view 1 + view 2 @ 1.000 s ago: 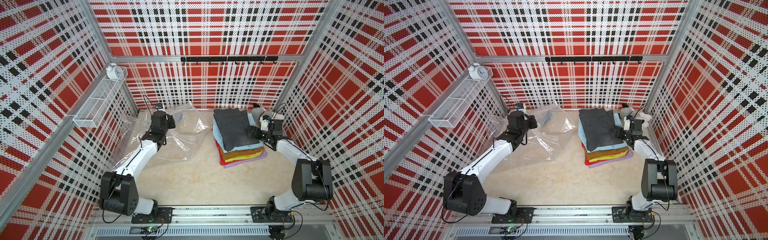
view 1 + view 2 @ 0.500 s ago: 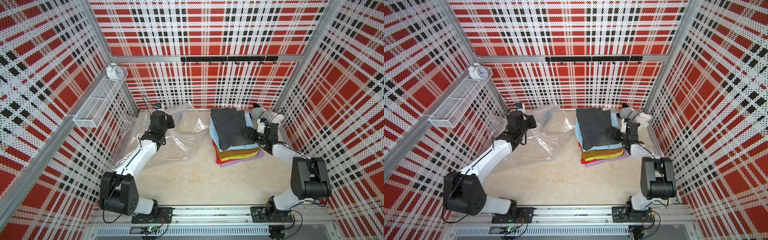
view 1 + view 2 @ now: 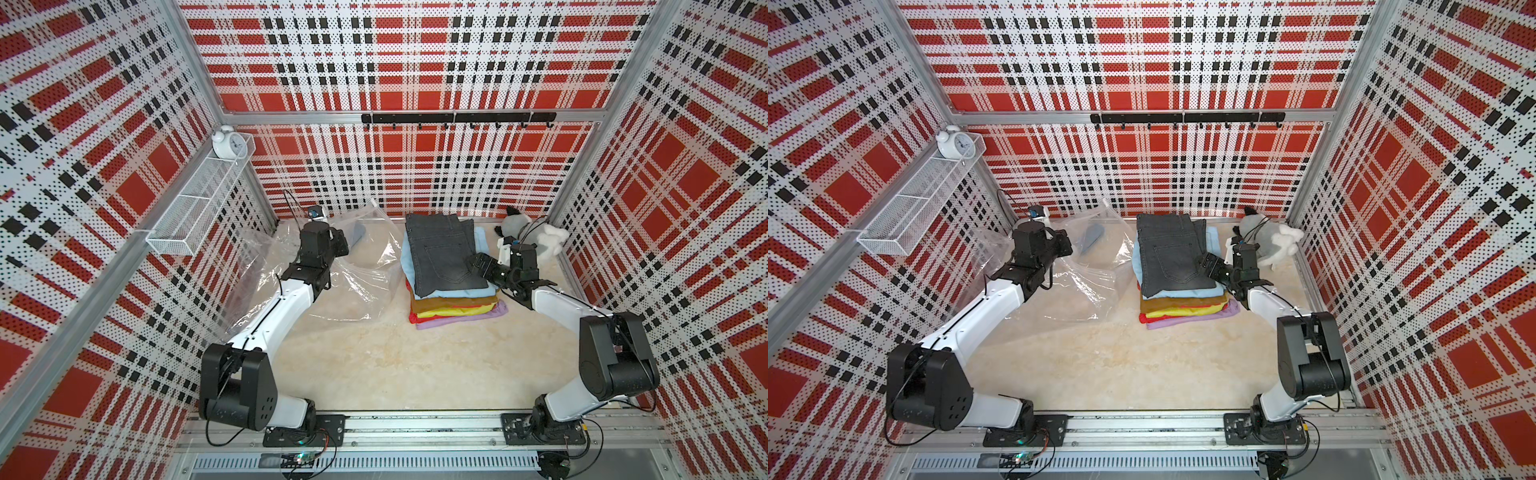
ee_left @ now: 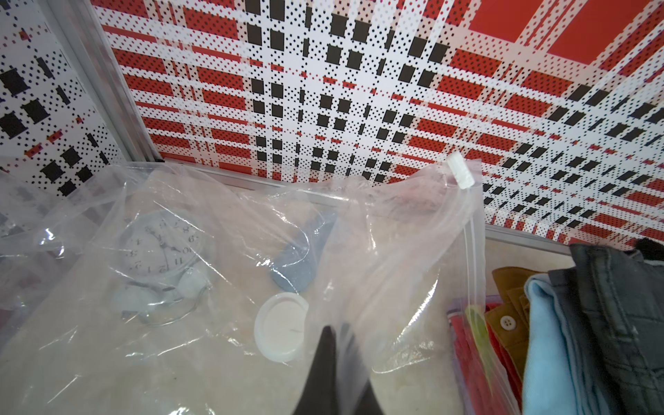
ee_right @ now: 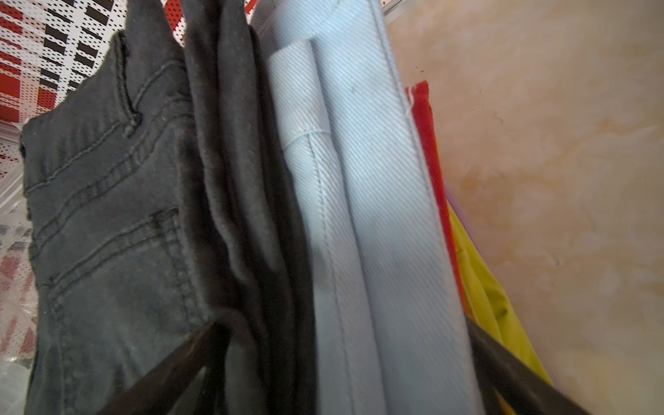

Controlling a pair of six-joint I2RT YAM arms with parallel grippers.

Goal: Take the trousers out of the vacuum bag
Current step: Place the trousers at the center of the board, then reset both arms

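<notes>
The left gripper [image 4: 336, 332] has its fingers [image 4: 323, 359] drawn close together with a fold of clear film between them. That film belongs to the vacuum bag [image 4: 395, 251], which rises from them like a tent. Just beside the fingers, the bag's round white valve cap [image 4: 280, 325] lies flat, and its white zip slider [image 4: 460, 174] sits at the raised corner. A blue-grey scrap [image 4: 298, 258] shows through the plastic; I cannot tell whether it lies inside or under the bag.

The right gripper [image 5: 341, 323] has its fingers [image 5: 172, 363] spread wide, straddling the edge of the trousers [image 5: 359, 179]. One finger lies over the dark grey denim, and the other is beyond the light blue pair, by the yellow-green. Whether they press on the cloth I cannot tell.

In both top views the trousers [image 3: 444, 257] [image 3: 1171, 257] sit outside the bag [image 3: 365, 286] as one folded pile on the worktop [image 3: 395, 365], just to its right. The order runs lilac at the bottom, then red, yellow-green, mustard brown, light blue and dark denim. A grey-white plush toy [image 3: 528, 232] sits in the far right corner behind the right gripper [image 3: 478, 264]. The left gripper [image 3: 343, 245] is over the crumpled bag near the back wall.
</notes>
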